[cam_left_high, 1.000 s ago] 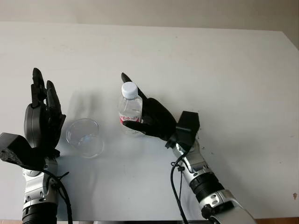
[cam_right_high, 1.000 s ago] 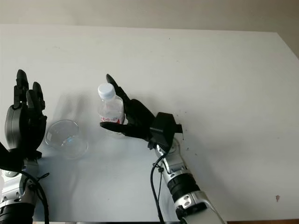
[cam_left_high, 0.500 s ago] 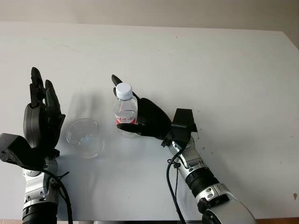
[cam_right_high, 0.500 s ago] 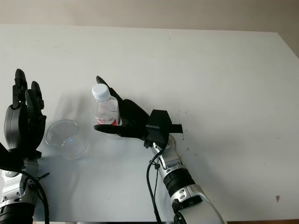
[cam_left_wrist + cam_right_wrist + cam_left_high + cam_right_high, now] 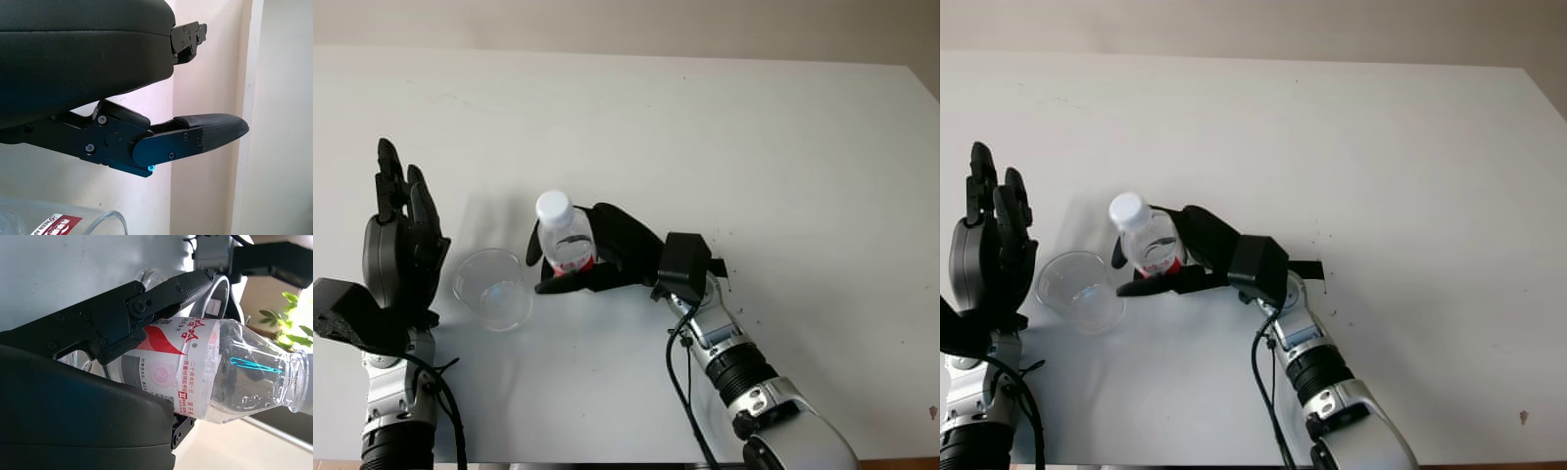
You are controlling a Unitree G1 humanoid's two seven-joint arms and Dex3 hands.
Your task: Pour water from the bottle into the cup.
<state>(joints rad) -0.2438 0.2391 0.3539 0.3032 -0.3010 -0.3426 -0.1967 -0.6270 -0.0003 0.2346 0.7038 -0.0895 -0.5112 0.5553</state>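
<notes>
The left hand (image 5: 399, 259) stands open and raised at the near left of the white table (image 5: 783, 147), fingers straight up and together, holding nothing, just beside the clear plastic cup (image 5: 491, 288), which sits upright on the table. Just right of the cup, the right hand (image 5: 597, 262) is clamped round the small clear plastic water bottle with a red label and white cap (image 5: 562, 238), fingers wrapped over the label. Over the last second the bottle has shifted leftward and tipped, its capped neck now leaning toward the cup. The bottle has only just been grasped, and the cap appears still on, so no water can leave yet.
</notes>
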